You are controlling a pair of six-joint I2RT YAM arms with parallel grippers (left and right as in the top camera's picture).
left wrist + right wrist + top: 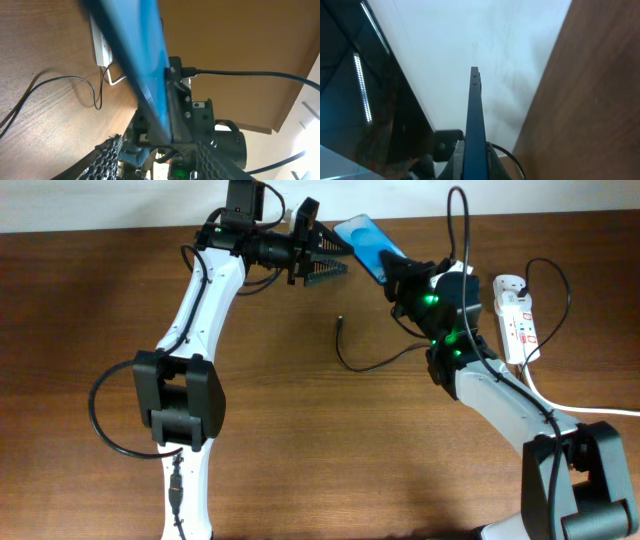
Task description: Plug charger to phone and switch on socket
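My right gripper is shut on the phone and holds it off the table, its blue screen tilted up. In the right wrist view the phone stands edge-on between my fingers. My left gripper is open, its mesh fingers right at the phone's free end. In the left wrist view the phone runs down toward the gap between the open fingers. The charger's plug tip lies on the table and its thin black cable runs right. The white socket lies far right.
The socket's thick white cord trails toward the right edge. The socket and the charger cable also show in the left wrist view. A white wall borders the wooden table at the back.
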